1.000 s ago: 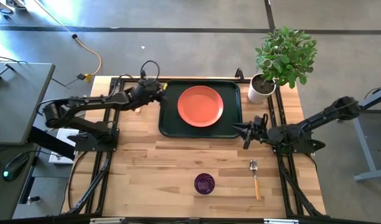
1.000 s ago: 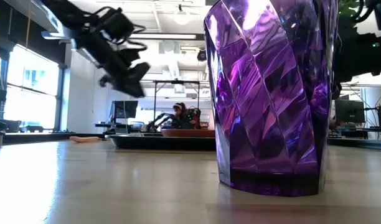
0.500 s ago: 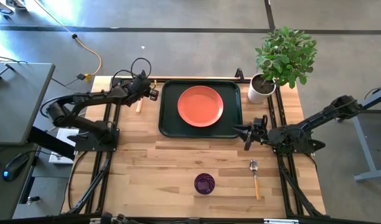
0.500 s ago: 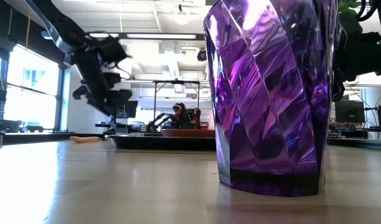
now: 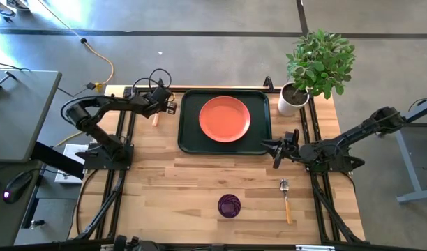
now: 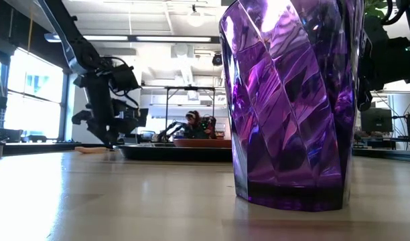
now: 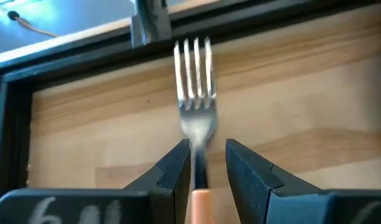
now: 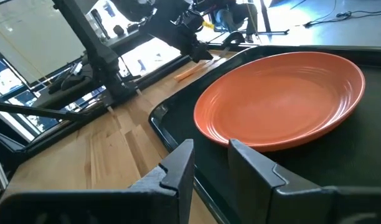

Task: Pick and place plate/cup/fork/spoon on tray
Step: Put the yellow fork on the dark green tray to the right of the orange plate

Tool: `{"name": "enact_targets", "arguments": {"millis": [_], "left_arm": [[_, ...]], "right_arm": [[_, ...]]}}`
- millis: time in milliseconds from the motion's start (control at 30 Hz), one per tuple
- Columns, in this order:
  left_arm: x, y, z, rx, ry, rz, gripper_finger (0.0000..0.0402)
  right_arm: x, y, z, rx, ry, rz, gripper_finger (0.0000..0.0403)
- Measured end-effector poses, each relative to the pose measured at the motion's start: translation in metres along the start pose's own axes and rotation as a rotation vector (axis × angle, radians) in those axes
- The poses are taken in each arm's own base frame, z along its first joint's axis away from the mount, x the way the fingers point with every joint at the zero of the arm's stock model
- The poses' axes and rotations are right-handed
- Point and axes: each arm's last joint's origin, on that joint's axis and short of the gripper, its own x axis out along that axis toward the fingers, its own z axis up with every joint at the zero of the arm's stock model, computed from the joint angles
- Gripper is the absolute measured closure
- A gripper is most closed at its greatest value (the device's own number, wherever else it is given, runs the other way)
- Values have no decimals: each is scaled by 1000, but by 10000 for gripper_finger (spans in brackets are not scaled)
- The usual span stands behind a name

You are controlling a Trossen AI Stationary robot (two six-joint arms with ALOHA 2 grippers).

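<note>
The fork (image 7: 195, 99) is lying flat on the wooden table (image 5: 199, 181), just outside the tray's (image 5: 188, 143) left rim at the table's far-left corner, tines pointing at the black frame rail (image 7: 84, 56). The left gripper (image 7: 206, 163) is sitting over it, fingers slightly apart and straddling the neck where the metal meets the handle, not yet clamping.

Risks, as judgement:
- The fork is thin and flat on the wood, so the fingertips may be closing above it and catching nothing, or scraping the table.
- A grip at the neck puts the handle weight off-centre, so the fork may pivot or swing in the jaws on lift.
- The frame rail is close to the tines; a forward nudge may wedge the fork against it.
- The tray rim is raised; a low carry may clip it.

The plate (image 5: 225, 118) is already sitting in the tray, filling most of the middle, so the fork may land on the plate edge instead of the tray floor.

The right gripper (image 5: 275, 149) is waiting at the tray's near-right corner, fingers open and holding nothing. The cup (image 5: 229, 205) and spoon (image 5: 286, 199) are lying near the front edge, well apart from the tray. A potted plant (image 5: 315, 66) is standing beside the tray's far-right corner.
</note>
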Motion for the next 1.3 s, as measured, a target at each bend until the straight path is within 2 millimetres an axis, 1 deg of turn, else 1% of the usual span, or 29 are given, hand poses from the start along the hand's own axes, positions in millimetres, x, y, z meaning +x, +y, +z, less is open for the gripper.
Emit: {"name": "enact_targets", "arguments": {"millis": [567, 833, 1000, 1133, 1300], "left_arm": [[0, 0, -1, -7, 1, 10, 311], [-3, -7, -4, -16, 3, -9, 312], [-12, -9, -16, -3, 87, 11, 312], [-20, -7, -24, 8, 76, 148, 312], [-25, -8, -27, 18, 106, 113, 312]], "right_arm": [[0, 0, 0, 2, -1, -1, 313], [0, 0, 0, 3, -2, -1, 313], [0, 0, 0, 18, 7, 12, 313], [0, 0, 0, 18, 4, 8, 313], [0, 0, 0, 10, 2, 4, 313]]}}
